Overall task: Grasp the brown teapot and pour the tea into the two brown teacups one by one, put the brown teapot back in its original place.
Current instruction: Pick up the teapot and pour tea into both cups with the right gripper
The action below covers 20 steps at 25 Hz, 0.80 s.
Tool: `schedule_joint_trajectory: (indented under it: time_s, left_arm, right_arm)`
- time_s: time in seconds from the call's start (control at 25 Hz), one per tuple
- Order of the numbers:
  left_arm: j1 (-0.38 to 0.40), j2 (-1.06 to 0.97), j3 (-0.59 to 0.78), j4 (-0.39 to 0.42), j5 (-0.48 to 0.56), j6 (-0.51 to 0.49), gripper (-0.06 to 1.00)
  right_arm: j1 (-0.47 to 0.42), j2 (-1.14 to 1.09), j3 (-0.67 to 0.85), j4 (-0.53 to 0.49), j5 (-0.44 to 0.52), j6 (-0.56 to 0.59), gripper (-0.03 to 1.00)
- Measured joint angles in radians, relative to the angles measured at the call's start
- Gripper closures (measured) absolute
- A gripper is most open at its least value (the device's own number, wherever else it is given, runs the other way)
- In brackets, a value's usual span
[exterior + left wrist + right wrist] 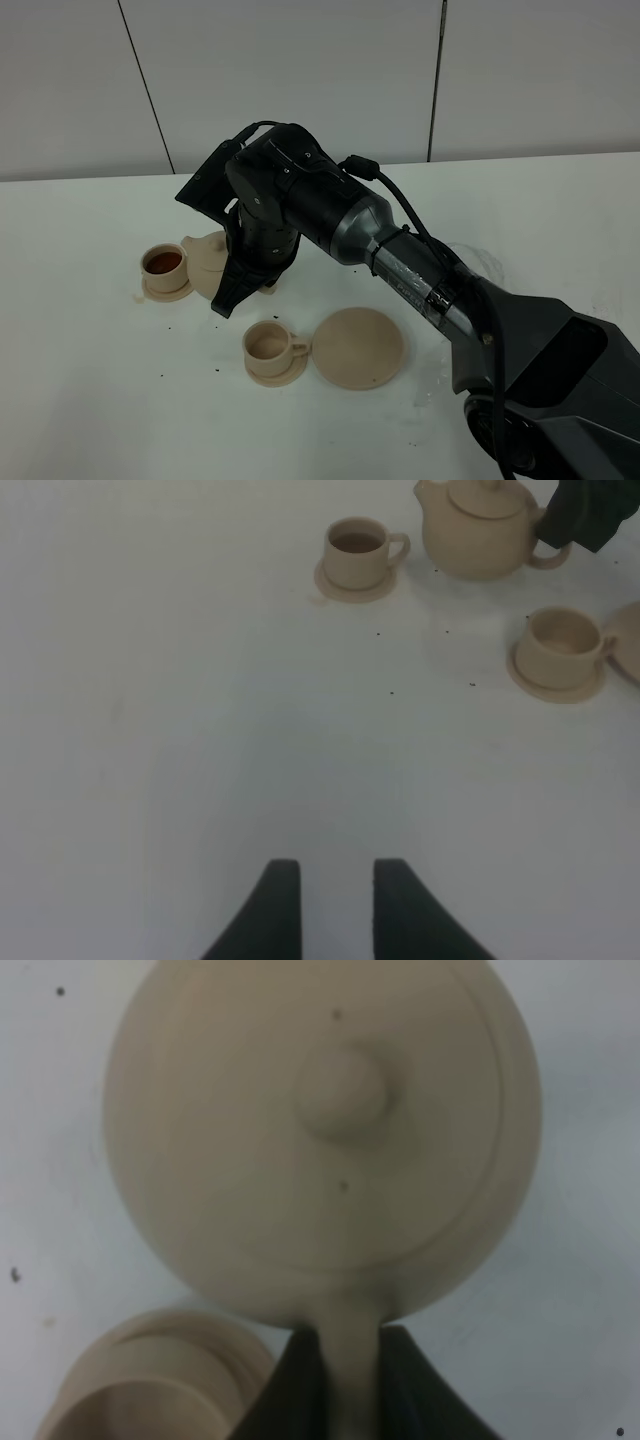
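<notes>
The right pincer (350,1338) is closed on the loop handle of the teapot (203,262), with the handle squeezed between its 2 dark fingers (298,1390). The teapot stands upright with its lid on and the knob facing up. It is off the big saucer (360,347), which lies bare well to the side. Whether the teapot's base touches the table (90,400) cannot be told. Its short spout points toward the filled cup (163,264), which holds dark reddish-brown tea and sits on its own small saucer just beside the teapot.

The second cup (267,343) also sits on a small saucer. It is nearer the front edge of the table, between the teapot and the big saucer, and almost touches the big saucer's rim. Its inside looks pale. In the right wrist view this cup shows just beside the pincer, on the handle side of the teapot. A few dark specks dot the table around the 2 cups.

The left pincer (335,910) hovers over bare table, well apart from the tea set. Its 2 fingers stand a little apart with nothing between them.
</notes>
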Motion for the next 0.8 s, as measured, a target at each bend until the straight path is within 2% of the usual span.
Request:
schedule_joint_trajectory:
  time_s: [0.8]
  left_arm:
    - [0.0, 0.0, 0.0, 0.0, 0.0, 0.0, 0.7]
  right_arm:
    - [-0.008, -0.076, 0.006, -0.017, 0.002, -0.003, 0.87]
